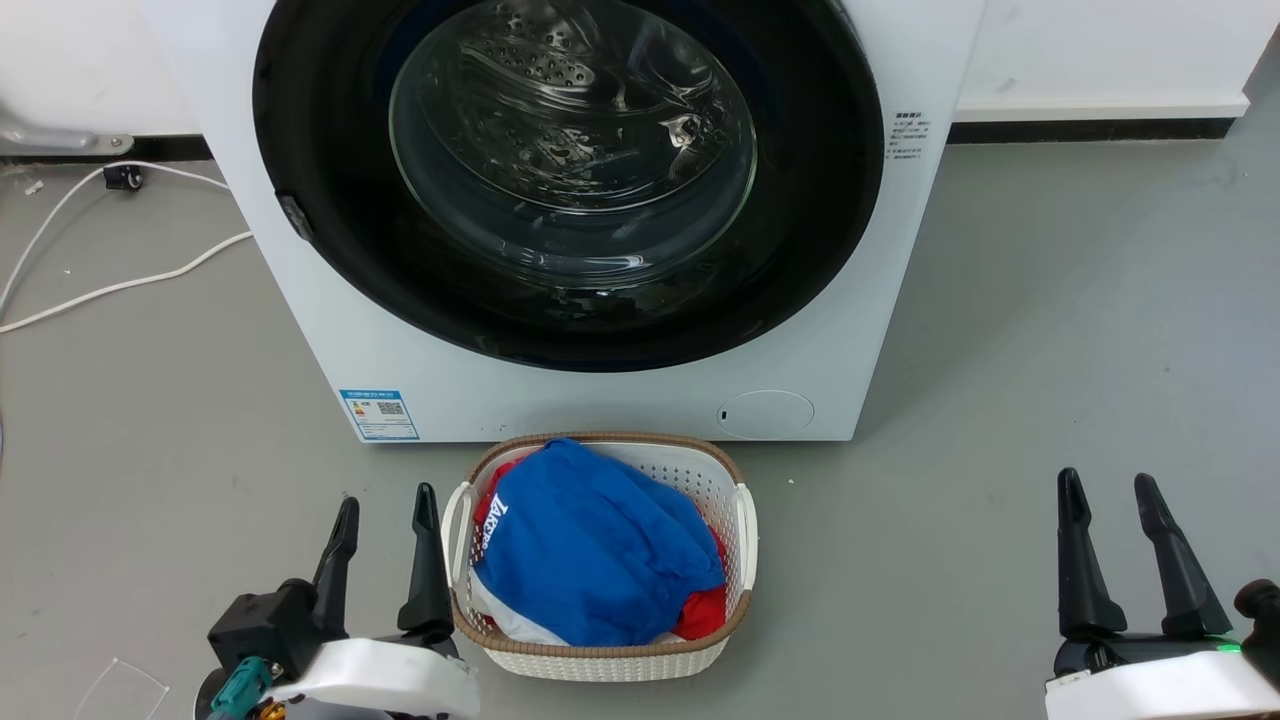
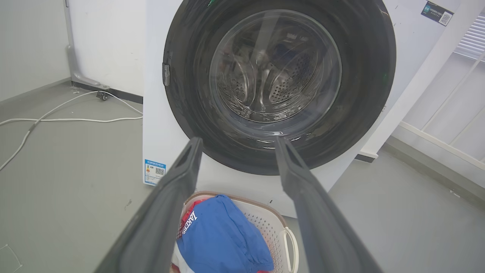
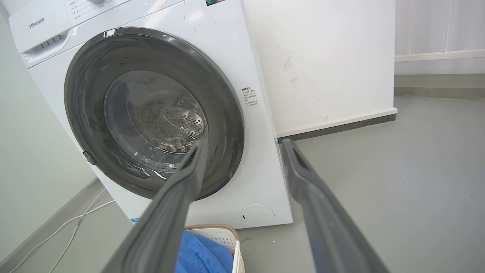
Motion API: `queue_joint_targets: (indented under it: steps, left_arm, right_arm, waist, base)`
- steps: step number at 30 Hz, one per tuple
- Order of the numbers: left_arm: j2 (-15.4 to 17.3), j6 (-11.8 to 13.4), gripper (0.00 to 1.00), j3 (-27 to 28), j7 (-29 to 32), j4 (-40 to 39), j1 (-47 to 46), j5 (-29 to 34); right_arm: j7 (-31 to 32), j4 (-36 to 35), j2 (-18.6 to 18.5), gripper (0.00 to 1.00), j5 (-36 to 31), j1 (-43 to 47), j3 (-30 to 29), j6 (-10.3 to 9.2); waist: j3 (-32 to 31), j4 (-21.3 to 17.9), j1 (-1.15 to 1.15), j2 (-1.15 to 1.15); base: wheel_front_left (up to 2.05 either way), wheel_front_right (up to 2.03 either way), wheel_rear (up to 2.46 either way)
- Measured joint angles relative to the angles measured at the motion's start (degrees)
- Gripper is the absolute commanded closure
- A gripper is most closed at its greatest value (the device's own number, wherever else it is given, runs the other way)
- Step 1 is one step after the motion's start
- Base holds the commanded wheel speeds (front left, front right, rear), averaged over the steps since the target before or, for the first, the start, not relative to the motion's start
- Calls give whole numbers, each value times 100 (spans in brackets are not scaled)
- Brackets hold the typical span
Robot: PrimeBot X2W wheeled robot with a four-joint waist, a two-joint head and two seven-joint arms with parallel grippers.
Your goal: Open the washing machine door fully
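My left tool [image 1: 388, 498] and right tool [image 1: 1105, 478] hang released and empty, either side of the laundry basket [image 1: 600, 439]. The washing machine door [image 1: 320, 240] sits shut against the washing machine [image 1: 600, 400] ahead; I judge the whole opening remains.

R gripper [image 3: 244, 146] is hanging w/ its two dark fingers spread wide, nothing btwn them. The view-left tip is lining up over the lower rim of the washing machine door [image 3: 151, 113]. The door is sitting shut, flush w/ the white front of the washing machine [image 3: 227, 49]. The steel drum [image 3: 182, 121] is showing thru the glass. A round service flap [image 3: 257, 215] is sitting at the front's bottom right. A laundry basket [image 3: 212, 228] w/ blue cloth [image 3: 201, 254] is standing on the grey floor [image 3: 398, 170] just before the machine. A white cable [image 3: 75, 227] is trailing at left.
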Motion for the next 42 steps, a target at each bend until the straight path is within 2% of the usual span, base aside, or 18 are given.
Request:
queue_joint_targets:
  steps: [24, 42]
  left_arm:
    - [-4, 14, 0, -62, -279, 115, 115, 948]
    - [-5, 99, 0, -92, -441, 75, 180, 1407]
  right_arm:
    - [-290, -167, 0, 0, -899, 159, 64, 1]
    - [-448, -216, -1, 0, -1056, 254, 49, 8]
  waist:
    - [33, 18, 0, 0]
    - [42, 19, 0, 0]
  base:
    - [0, 0, 0]
    - [0, 0, 0]
